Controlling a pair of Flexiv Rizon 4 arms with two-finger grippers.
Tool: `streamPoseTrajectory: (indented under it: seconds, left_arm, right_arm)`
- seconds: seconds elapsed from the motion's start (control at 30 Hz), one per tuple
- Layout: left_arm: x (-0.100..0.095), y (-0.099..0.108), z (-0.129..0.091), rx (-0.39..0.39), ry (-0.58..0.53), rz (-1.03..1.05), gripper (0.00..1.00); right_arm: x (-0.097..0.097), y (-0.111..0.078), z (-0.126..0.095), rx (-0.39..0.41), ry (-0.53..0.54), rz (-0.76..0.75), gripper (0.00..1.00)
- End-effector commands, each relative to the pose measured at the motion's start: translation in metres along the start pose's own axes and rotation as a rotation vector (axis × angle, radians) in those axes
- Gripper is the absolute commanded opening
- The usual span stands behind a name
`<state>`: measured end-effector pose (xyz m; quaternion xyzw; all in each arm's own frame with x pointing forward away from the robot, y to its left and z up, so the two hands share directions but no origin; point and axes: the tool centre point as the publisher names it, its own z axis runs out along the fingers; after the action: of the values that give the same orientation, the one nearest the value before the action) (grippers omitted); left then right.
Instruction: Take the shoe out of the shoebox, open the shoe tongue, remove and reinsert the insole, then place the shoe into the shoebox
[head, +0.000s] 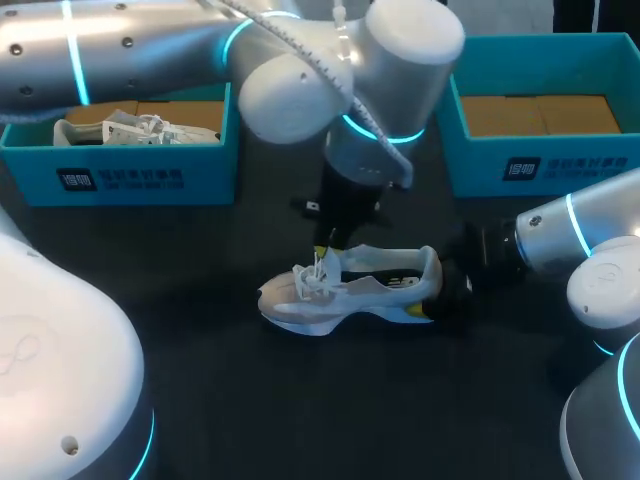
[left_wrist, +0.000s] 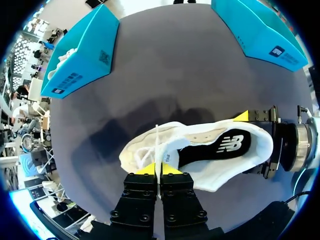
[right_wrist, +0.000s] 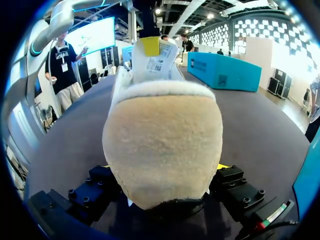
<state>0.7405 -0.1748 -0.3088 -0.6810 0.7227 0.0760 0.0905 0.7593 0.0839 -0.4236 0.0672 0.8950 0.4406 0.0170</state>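
Note:
A white sneaker stands upright on the dark table, toe toward my left. Its black insole lies inside the shoe. My left gripper comes down from above and is shut on the top of the shoe tongue, just behind the laces. My right gripper reaches in low from the right, with the shoe's heel filling the gap between its two fingers, so it is shut on the shoe. The heel hides most of its yellow tips.
A blue shoebox at the back left holds another white shoe. A second blue shoebox with a bare cardboard floor stands at the back right. Dark tabletop lies in front of the sneaker.

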Motion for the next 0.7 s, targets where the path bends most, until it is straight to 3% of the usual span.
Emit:
streamPoseTrajectory:
  seconds: [0.03, 0.4, 0.5, 0.7]
  left_arm:
    - [-0.019, 0.006, -0.001, 0.009, 0.071, -0.014, 0.0]
    - [-0.045, 0.01, 0.019, -0.028, 0.068, -0.089, 0.0]
    - [-0.047, 0.012, 0.029, -0.023, 0.002, -0.109, 0.0]
    - [-0.05, 0.014, 0.044, -0.066, 0.009, -0.124, 0.0]
  right_arm:
    - [-0.001, 0.0, 0.004, 0.003, -0.001, 0.001, 0.0]
    - [-0.001, 0.0, 0.004, 0.003, -0.001, 0.001, 0.0]
    - [-0.001, 0.0, 0.004, 0.003, -0.001, 0.001, 0.0]
    - [-0.001, 0.0, 0.004, 0.003, -0.001, 0.001, 0.0]
